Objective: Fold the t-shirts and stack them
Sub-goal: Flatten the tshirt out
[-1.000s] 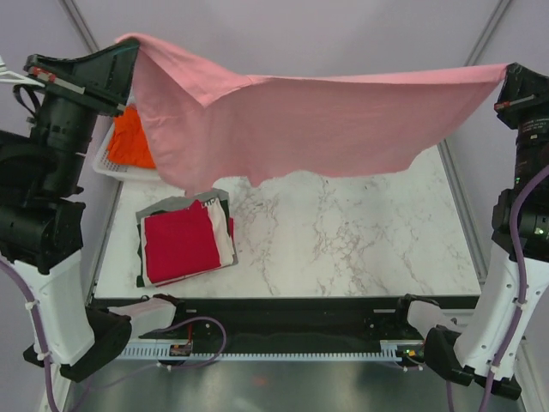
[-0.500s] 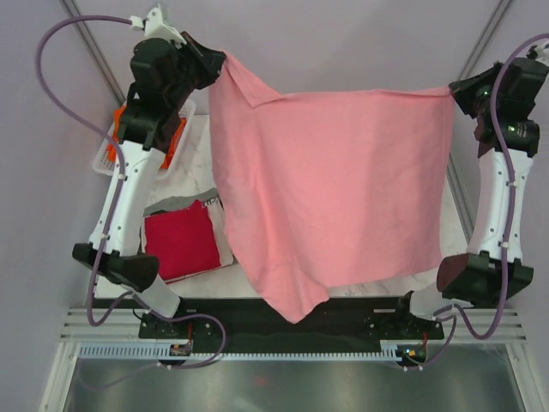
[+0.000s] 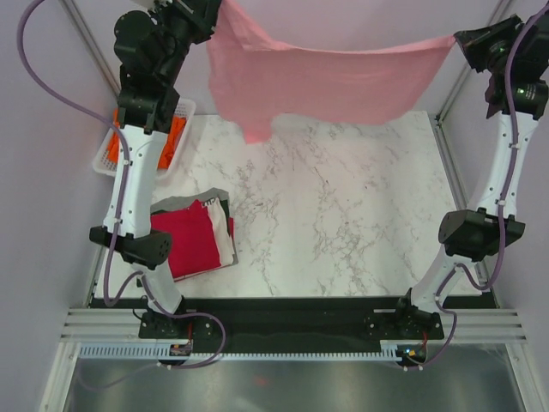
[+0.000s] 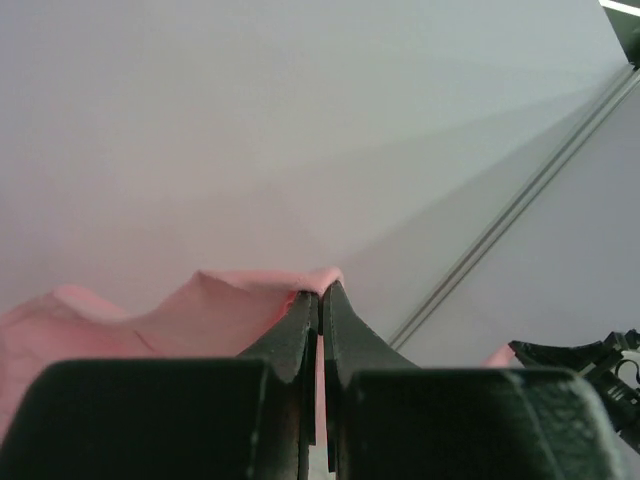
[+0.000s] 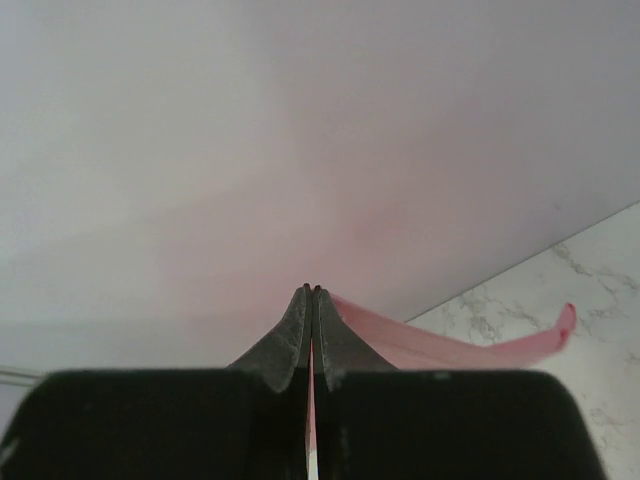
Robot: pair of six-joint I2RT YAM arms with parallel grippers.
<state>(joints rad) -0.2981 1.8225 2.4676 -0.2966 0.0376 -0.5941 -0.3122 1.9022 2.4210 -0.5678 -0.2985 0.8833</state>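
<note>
Pink t-shirt (image 3: 334, 81) stretched between left gripper (image 4: 320, 293) and right gripper (image 5: 312, 291), each pinching its upper edge. A moment earlier it hung long below them; now it swings outward, probably for laying on the desk (image 3: 343, 206).

Nothing readable here tbh. Can't make out any text, label, brand or number on the pink t-shirt (image 3: 343, 81), folded stack (image 3: 190, 245) or basket (image 3: 101, 163).
</note>
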